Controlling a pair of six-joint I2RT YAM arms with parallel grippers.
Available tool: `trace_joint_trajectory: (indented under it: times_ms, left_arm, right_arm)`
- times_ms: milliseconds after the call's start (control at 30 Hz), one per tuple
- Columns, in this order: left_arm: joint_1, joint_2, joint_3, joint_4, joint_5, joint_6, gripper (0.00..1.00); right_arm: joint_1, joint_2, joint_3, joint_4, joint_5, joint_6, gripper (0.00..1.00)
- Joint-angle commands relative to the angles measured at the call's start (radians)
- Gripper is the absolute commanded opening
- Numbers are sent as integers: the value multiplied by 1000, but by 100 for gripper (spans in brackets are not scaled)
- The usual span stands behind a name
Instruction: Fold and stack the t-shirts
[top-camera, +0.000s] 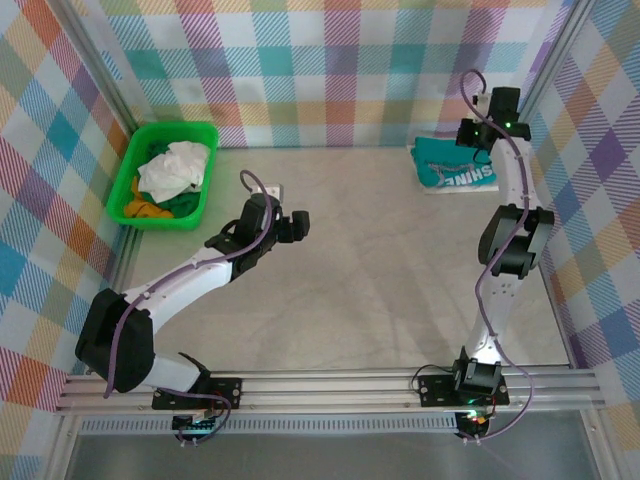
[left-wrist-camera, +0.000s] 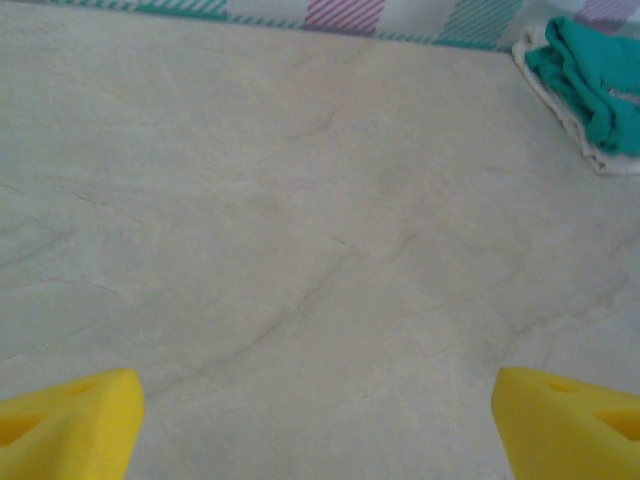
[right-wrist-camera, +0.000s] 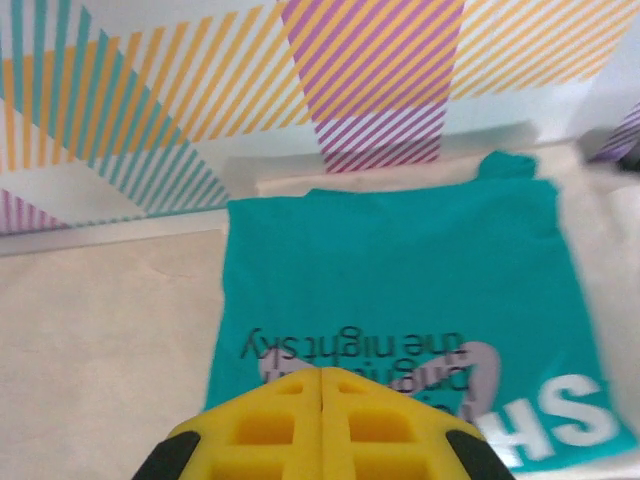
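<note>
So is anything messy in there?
Only the basket: the white shirt, orange shirt and green shirt lie crumpled in a heap in it, not folded. The teal shirt lies flat and folded on the cream one in the far right corner. Nothing looks spilled or torn.

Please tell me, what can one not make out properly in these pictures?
Print on the teal t-shirt, right wrist view: the shut right gripper covers its lower middle, and the bottom edge cuts the large letters.
Cream t-shirt, left wrist view: the teal one lies on it; only a border shows.
T-shirts in the green basket, top view: heaped and small, their number is unclear.
</note>
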Motion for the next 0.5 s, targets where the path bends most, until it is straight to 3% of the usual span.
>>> trace_joint_trajectory:
  times_ms: [0, 167, 267, 467]
  left_arm:
    - [-9, -46, -18, 63, -30, -38, 90]
    - [-8, -135, -132, 115, -97, -16, 94]
    - [-1, -182, -199, 141, -176, -12, 100]
    - [3, -271, -244, 134, -288, 33, 100]
  right_arm:
    - [-55, 128, 38, 24, -146, 164, 0]
    - [-106, 289, 227, -79, -145, 225, 0]
    - [-110, 285, 172, -54, -106, 243, 0]
    - [-112, 221, 104, -22, -129, 282, 0]
